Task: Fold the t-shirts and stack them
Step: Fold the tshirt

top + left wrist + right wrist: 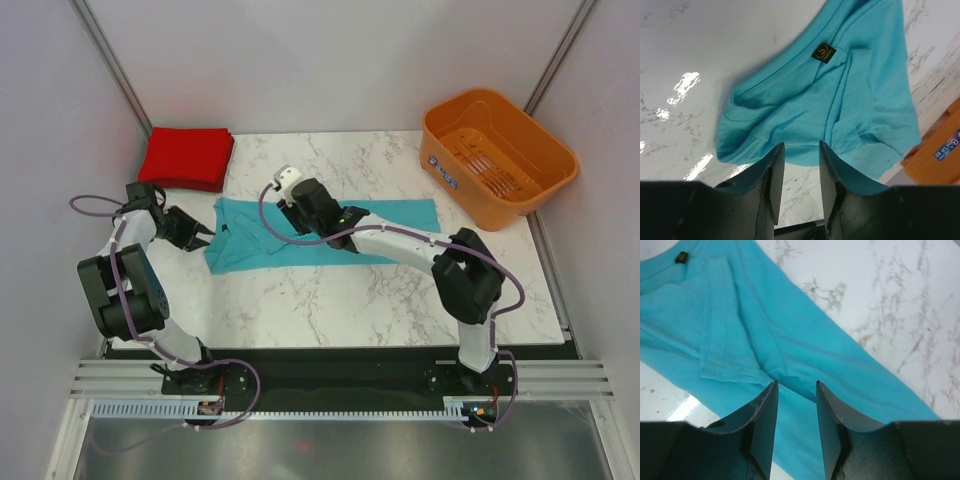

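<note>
The teal-blue t-shirt (pixel 400 216) lies folded into a long strip across the middle of the marble table, with its neckline and dark label (pixel 823 52) at the left end. My left gripper (pixel 203 238) hovers just off that left end, open, with only the shirt's edge and bare marble between its fingers (pixel 799 145). Over the strip's left-middle part, my right gripper (pixel 300 222) stands open above a crease in the cloth (pixel 796 383) and holds nothing. The red t-shirt (pixel 187 157) rests folded at the back left corner.
An orange slotted basket (pixel 497 155) stands at the back right, partly off the marble table (pixel 330 300); its corner shows in the left wrist view (pixel 940 155). Grey walls close in both sides.
</note>
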You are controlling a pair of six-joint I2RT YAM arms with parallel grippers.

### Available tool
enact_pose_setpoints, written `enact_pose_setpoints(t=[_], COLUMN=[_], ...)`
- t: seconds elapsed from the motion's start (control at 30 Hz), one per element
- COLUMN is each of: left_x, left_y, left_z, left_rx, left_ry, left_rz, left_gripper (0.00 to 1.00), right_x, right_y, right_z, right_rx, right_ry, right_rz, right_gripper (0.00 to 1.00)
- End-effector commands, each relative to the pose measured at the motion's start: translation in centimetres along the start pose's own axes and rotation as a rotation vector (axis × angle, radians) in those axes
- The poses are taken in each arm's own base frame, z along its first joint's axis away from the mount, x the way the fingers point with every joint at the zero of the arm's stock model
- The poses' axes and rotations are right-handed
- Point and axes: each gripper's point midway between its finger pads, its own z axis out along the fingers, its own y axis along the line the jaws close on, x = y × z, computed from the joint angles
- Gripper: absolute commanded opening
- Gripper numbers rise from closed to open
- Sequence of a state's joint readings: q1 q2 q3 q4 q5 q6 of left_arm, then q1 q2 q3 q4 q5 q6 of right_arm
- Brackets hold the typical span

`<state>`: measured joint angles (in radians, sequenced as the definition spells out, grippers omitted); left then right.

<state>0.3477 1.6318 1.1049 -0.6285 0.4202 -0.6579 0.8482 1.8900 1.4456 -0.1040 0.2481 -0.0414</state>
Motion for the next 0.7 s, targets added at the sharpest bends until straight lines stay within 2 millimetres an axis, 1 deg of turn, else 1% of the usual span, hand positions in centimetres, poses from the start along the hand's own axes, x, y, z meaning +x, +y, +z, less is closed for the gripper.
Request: enact_pose_setpoints(t=[0.0, 0.03, 0.07, 0.1, 0.13, 0.17, 0.2, 0.23, 0.27, 0.33, 0.37, 0.47, 0.63, 0.67], left_x=[0.2, 0.1, 0.1, 0.1, 0.4, 0.3, 0.6, 0.8, 0.9, 1.1, 1.2, 1.4, 1.0, 0.9], left_y=[0.6, 1.9, 2.5, 3.0, 3.7, 3.7, 3.9, 3.7, 3.7, 4.1, 4.3, 4.8, 5.4, 5.5], left_z=[0.0, 0.2, 0.2, 0.2, 0.4, 0.6, 1.0, 1.1, 1.3, 1.8, 2.0, 2.5, 2.7, 2.7], left_rx=[-0.003, -0.051, -0.072, -0.085, -0.095, -0.082, -0.080, -0.065, -0.063, -0.069, -0.074, -0.087, -0.122, -0.128], left_ry=[-0.028, -0.050, -0.061, -0.068, -0.059, -0.057, -0.038, -0.022, -0.013, 0.002, 0.007, 0.019, 0.005, 0.001], left_rz=[-0.004, -0.007, -0.001, -0.004, -0.020, -0.024, -0.029, -0.030, -0.032, -0.038, -0.039, -0.043, -0.030, -0.028], left_gripper=[0.40, 0.41, 0.41, 0.41, 0.41, 0.41, 0.41, 0.41, 0.40, 0.40, 0.40, 0.40, 0.38, 0.38], right_x=[-2.9, -3.8, -2.8, -2.6, -2.9, -2.0, -2.1, -2.0, -1.4, -1.4, -0.9, 0.2, 1.9, 2.0], right_y=[3.7, 4.6, 6.6, 7.5, 8.5, 9.9, 10.5, 11.0, 12.0, 12.8, 13.6, 14.4, 14.6, 14.6], right_z=[1.6, 1.8, 2.7, 2.9, 3.2, 3.7, 3.9, 4.0, 4.2, 4.2, 4.3, 4.7, 5.5, 5.6], right_rx=[-0.080, -0.099, -0.140, -0.156, -0.171, -0.191, -0.202, -0.215, -0.239, -0.266, -0.282, -0.281, -0.273, -0.269], right_ry=[-0.066, -0.080, -0.064, -0.062, -0.071, -0.056, -0.060, -0.059, -0.050, -0.045, -0.039, -0.019, 0.011, 0.012], right_rz=[-0.125, -0.136, -0.174, -0.197, -0.216, -0.244, -0.271, -0.283, -0.297, -0.302, -0.309, -0.325, -0.339, -0.343], right_gripper=[0.44, 0.44, 0.44, 0.44, 0.44, 0.44, 0.44, 0.44, 0.44, 0.45, 0.45, 0.46, 0.46, 0.45])
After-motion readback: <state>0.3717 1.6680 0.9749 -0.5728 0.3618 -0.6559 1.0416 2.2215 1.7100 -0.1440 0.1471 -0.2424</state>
